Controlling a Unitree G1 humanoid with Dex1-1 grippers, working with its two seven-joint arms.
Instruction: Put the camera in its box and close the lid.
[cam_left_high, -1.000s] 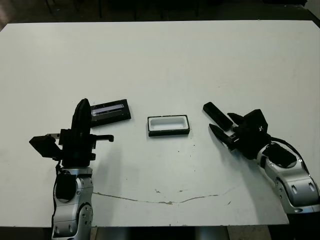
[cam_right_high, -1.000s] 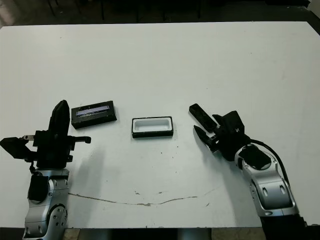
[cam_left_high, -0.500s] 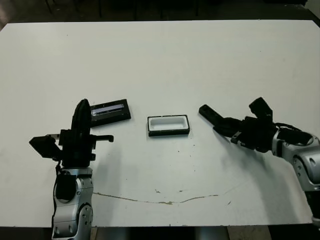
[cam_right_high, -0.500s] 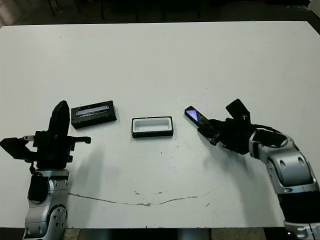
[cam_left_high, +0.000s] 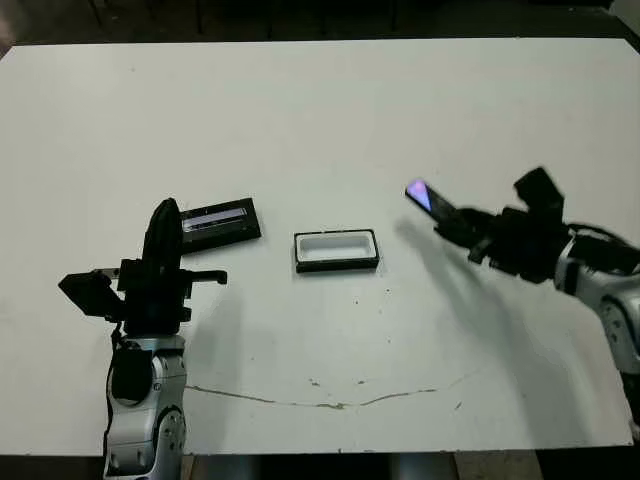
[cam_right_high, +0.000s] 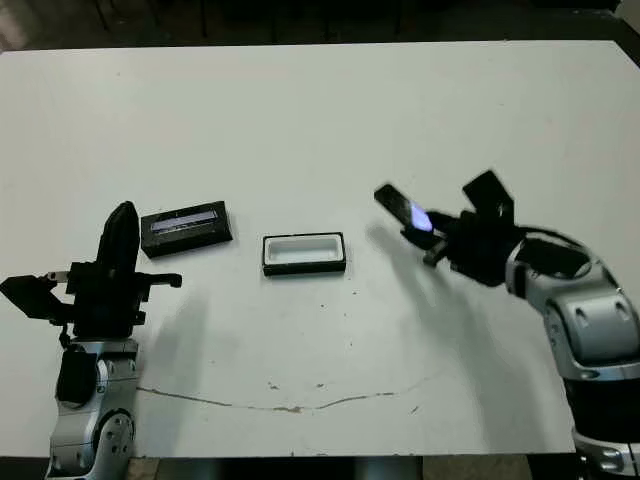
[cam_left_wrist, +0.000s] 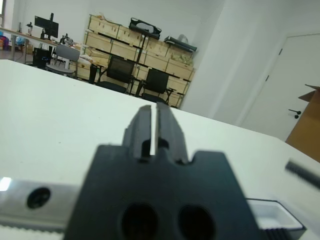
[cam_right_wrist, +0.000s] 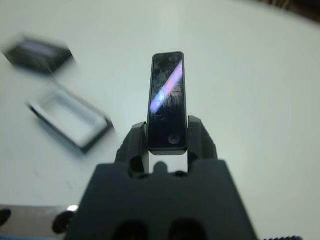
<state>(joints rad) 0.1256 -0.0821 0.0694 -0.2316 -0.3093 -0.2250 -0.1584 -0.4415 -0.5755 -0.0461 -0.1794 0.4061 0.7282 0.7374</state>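
Observation:
The camera (cam_left_high: 427, 201), a slim black bar with a bluish-white patch, is held tilted above the table to the right of the box; my right gripper (cam_left_high: 466, 236) is shut on its lower end. In the right wrist view the camera (cam_right_wrist: 167, 100) stands up between my two fingers (cam_right_wrist: 135, 140). The box (cam_left_high: 337, 265), a white-lined tray with black walls, lies open at the table's middle. The lid (cam_left_high: 220, 221), black with a pale stripe, lies flat to the left of the box. My left gripper (cam_left_high: 163, 226) points roughly level, forward, near the lid, shut and holding nothing.
The white table (cam_left_high: 320, 120) stretches far behind the objects. A thin brown crack line (cam_left_high: 330, 400) runs along the near part of the table. Beyond the table, the left wrist view shows office chairs (cam_left_wrist: 117, 75) and stacked crates.
My right gripper closed on the camera, lifted it off the table and tilted it upward. The left arm, the box and the lid stayed put.

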